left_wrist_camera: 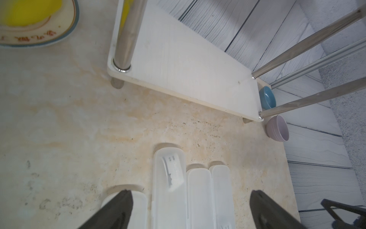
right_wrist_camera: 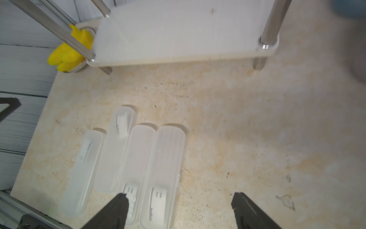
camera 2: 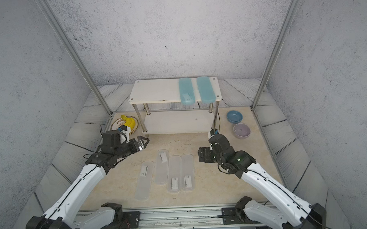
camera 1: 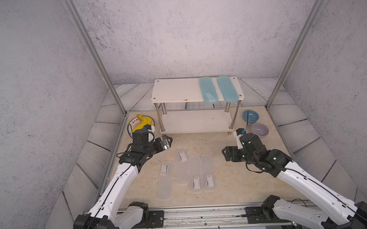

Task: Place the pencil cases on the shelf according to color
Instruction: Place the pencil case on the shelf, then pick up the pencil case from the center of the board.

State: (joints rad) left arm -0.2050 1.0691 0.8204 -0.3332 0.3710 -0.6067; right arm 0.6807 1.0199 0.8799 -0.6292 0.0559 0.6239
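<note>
A: Where are the cases?

B: We see two on the shelf (camera 1: pixel 173 90). The labelled teal case (camera 1: pixel 208 92) and the other teal case (camera 1: pixel 227 88) lie side by side across the right half of its top board. There is a thin gap between them, and their near ends reach just over the front edge.

A: And the clear ones?

B: All four lie flat on the table (camera 1: pixel 233 180) in front of the shelf, lengthwise toward it. The left clear case (camera 1: pixel 165 179) sits nearest our base, slightly askew. The second clear case (camera 1: pixel 181 166) reaches farthest toward the shelf. The third clear case (camera 1: pixel 194 173) and the right clear case (camera 1: pixel 208 171) lie tight together, with labels at their near ends.

A: What about our grippers?

B: The left gripper (camera 1: pixel 169 141) hovers over the table between the plate (camera 1: pixel 133 120) and the clear cases. Its jaws are spread wide with nothing in them. In its wrist view the fingers (left_wrist_camera: pixel 118 210) stand well apart above the cases' far ends. The right gripper (camera 1: pixel 226 153) hangs on the other side of the row, pointed toward it, jaws also wide and holding nothing.

A: Anything else?

B: We see bananas (camera 1: pixel 145 121) on the plate left of the shelf. A blue bowl (camera 1: pixel 250 115) and a lilac bowl (camera 1: pixel 259 129) sit just beside each other on its right.
</note>
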